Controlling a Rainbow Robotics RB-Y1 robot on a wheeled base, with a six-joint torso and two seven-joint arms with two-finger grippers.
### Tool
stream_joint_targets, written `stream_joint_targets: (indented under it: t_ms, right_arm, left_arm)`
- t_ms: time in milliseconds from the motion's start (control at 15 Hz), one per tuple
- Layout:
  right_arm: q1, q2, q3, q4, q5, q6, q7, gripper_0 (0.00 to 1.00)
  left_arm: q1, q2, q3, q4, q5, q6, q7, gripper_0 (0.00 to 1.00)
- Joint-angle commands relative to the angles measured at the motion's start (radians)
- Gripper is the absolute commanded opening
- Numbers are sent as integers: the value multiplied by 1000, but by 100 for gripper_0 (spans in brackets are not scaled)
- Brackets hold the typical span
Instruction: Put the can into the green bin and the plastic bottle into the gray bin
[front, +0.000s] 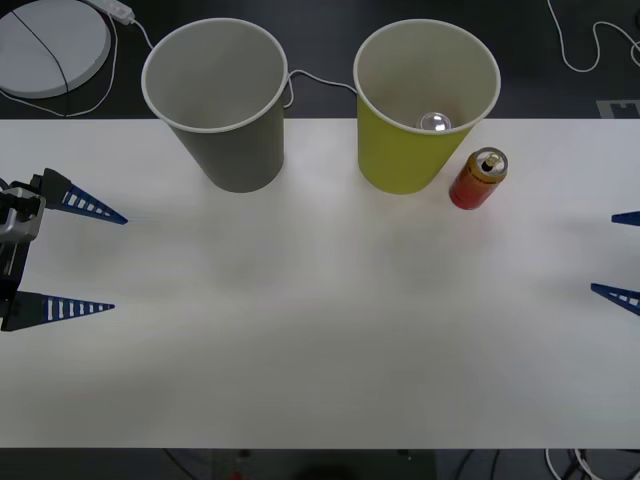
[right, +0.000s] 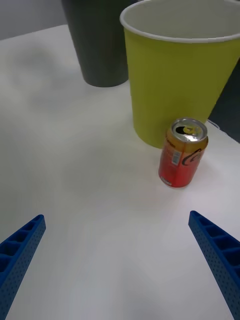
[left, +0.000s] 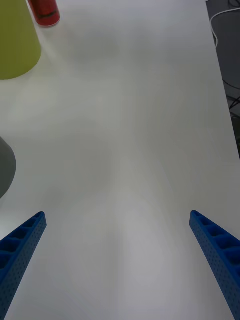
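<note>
The can (front: 478, 180) stands upright on the white table just right of the green bin (front: 405, 160), red-orange with a gold top. The gray bin (front: 235, 150) stands to the green bin's left. Inside the green bin lies a small shiny clear rounded thing (front: 435, 123); I cannot tell whether it is the plastic bottle. My right gripper (front: 602, 252) is open at the table's right edge; in the right wrist view (right: 116, 216) it faces the can (right: 182, 159) and green bin (right: 175, 80) from a distance. My left gripper (front: 118, 263) is open at the far left, holding nothing.
A round white disc (front: 50, 45) and white cables (front: 585, 45) lie on the dark floor behind the table (front: 320, 340). The left wrist view has the left gripper (left: 117, 214) over bare tabletop, with the gray bin's side (left: 4, 167) and green bin (left: 15, 45) at one edge.
</note>
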Motion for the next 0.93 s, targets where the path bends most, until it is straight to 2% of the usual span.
stream_joint_targets:
  t_ms: [67,267,467,933]
  right_arm:
    - [0,0,61,88,-92,87,123,100]
    - [0,0,132,165,-202,163,214,100]
    - [0,0,222,253,-366,227,313,100]
    - [-2,0,446,284,-681,400,514,100]
  left_arm:
    - [0,0,0,0,0,0,0,100]
    - [0,0,0,0,0,0,0,100]
    - [0,0,0,0,0,0,0,100]
    - [0,0,0,0,0,0,0,100]
